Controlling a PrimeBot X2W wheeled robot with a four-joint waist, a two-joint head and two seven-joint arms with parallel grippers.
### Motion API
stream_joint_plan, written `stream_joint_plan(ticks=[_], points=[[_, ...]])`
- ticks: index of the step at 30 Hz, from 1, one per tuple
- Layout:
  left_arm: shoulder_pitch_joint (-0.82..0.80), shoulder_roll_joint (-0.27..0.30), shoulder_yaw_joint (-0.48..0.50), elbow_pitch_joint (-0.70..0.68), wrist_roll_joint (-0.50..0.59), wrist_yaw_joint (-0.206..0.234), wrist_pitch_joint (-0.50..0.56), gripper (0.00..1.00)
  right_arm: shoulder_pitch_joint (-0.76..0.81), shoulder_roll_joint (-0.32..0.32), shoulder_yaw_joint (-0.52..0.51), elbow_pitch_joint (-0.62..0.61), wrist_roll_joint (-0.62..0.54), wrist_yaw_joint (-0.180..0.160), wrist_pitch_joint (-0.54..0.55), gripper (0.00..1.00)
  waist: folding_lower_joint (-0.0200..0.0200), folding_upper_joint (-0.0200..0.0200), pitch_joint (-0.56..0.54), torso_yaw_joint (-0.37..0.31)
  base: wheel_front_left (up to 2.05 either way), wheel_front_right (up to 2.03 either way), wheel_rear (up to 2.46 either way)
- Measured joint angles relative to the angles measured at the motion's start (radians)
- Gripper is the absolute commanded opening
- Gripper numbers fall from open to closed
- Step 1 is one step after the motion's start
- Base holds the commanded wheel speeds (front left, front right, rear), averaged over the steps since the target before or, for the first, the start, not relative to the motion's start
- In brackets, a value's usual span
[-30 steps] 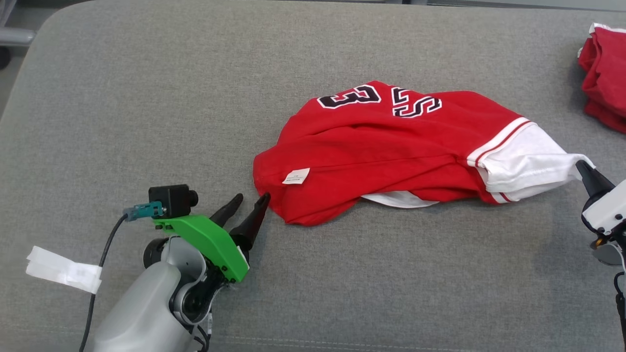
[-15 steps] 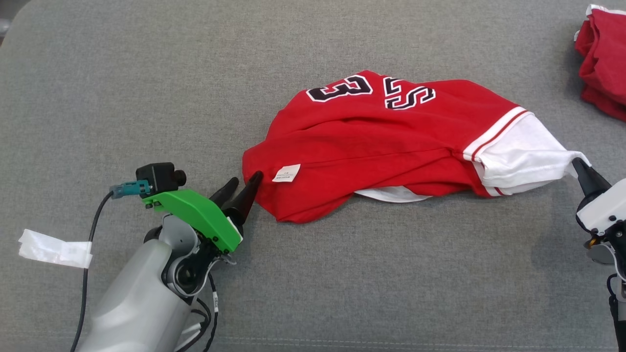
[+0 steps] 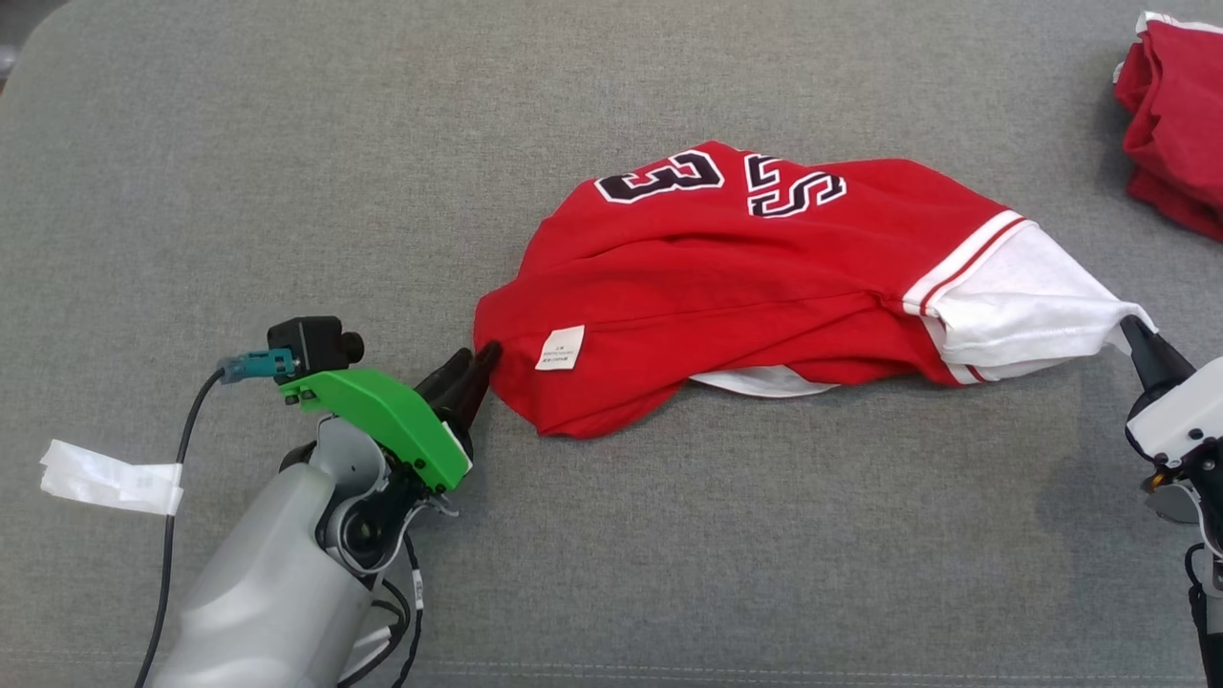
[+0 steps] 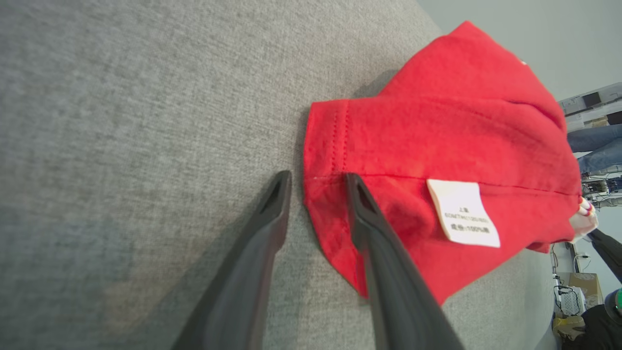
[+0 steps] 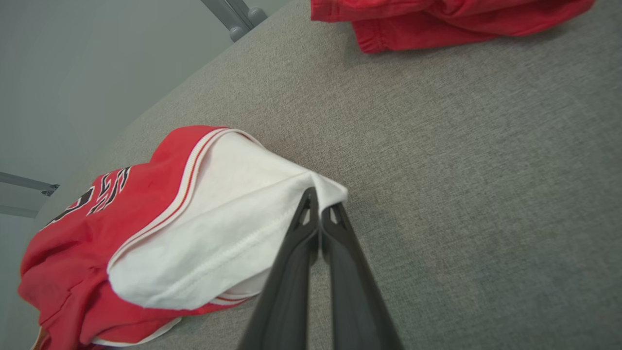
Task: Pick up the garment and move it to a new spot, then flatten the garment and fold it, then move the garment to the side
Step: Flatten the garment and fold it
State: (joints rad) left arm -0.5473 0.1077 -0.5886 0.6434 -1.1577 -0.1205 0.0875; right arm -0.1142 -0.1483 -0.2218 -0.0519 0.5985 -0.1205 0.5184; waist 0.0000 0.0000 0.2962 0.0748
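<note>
The garment [image 3: 745, 287] lies crumpled on the grey padded surface, red with black lettering, its white sleeve stretched out to the right. My left gripper [image 3: 476, 355] is at its left hem corner, beside the care label [image 3: 561, 347]. In the left wrist view the left gripper [image 4: 317, 179] has its fingers partly apart. The red corner [image 4: 330, 204] lies between them, one finger over the cloth and the other on bare grey surface. My right gripper [image 3: 1134, 332] is shut on the tip of the white sleeve [image 5: 218, 228], pinched at the fingertips [image 5: 316, 199].
A second heap of red cloth [image 3: 1175, 124] lies at the far right edge, also seen in the right wrist view [image 5: 437, 19]. A strip of white tape [image 3: 110, 483] is stuck to the left arm's cable, at the left.
My left gripper's fingers have drawn closer together around the garment's left corner. The right gripper keeps its hold on the sleeve. The camera has shifted slightly.
</note>
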Motion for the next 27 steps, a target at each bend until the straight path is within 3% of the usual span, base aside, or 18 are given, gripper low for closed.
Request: stream_joint_plan(ticks=[2, 7, 9, 12, 13, 15, 20, 22, 27], points=[[-0.005, -0.005, -0.002, 0.000, -0.003, -0.002, 0.000, 0.98, 0.000, 0.000, 0.000, 0.002, 0.000, 0.000, 0.000, 0.00, 0.0000, 0.0000, -0.002, 0.000, 0.00, 0.00, 0.00], [-0.012, -0.015, -0.002, 0.004, -0.011, -0.003, 0.000, 1.00, 0.000, 0.001, 0.005, 0.005, 0.000, 0.005, 0.000, 0.00, 0.0000, 0.0000, -0.004, -0.003, 0.00, 0.00, 0.00], [-0.015, -0.016, -0.005, 0.017, -0.011, -0.003, 0.001, 0.84, 0.000, 0.004, 0.006, 0.006, 0.000, 0.005, 0.000, 0.00, 0.0000, 0.0000, -0.003, -0.005, 0.00, 0.00, 0.00], [-0.022, -0.013, -0.005, 0.028, -0.011, -0.003, 0.001, 0.69, 0.000, 0.008, 0.014, 0.005, -0.001, 0.005, 0.000, 0.00, 0.0001, 0.0000, 0.000, -0.012, 0.00, 0.00, 0.00], [-0.025, -0.013, -0.005, 0.030, -0.011, -0.003, 0.001, 0.68, 0.000, 0.008, 0.014, 0.005, -0.001, 0.006, 0.000, 0.00, 0.0000, 0.0000, 0.001, -0.015, 0.00, 0.00, 0.00], [-0.029, -0.013, -0.007, 0.031, -0.011, -0.003, 0.001, 0.49, 0.000, 0.008, 0.013, 0.005, -0.001, 0.005, 0.000, 0.00, 0.0000, 0.0000, 0.004, -0.020, 0.00, 0.00, 0.00], [-0.033, -0.023, -0.031, 0.028, -0.016, -0.003, 0.010, 0.36, 0.000, 0.008, 0.003, 0.005, -0.001, 0.005, -0.008, 0.00, 0.0000, 0.0000, 0.007, -0.026, 0.00, 0.00, 0.00], [-0.035, -0.025, -0.041, 0.025, -0.022, -0.003, 0.020, 0.00, 0.000, 0.008, 0.003, 0.005, -0.001, 0.005, -0.008, 0.00, 0.0001, 0.0000, 0.008, -0.028, 0.00, 0.00, 0.00], [-0.038, -0.023, -0.065, 0.017, -0.021, -0.003, 0.026, 0.00, 0.000, 0.009, 0.003, 0.009, -0.001, 0.006, -0.017, 0.00, 0.0000, 0.0000, 0.005, -0.030, 0.00, 0.00, 0.00]])
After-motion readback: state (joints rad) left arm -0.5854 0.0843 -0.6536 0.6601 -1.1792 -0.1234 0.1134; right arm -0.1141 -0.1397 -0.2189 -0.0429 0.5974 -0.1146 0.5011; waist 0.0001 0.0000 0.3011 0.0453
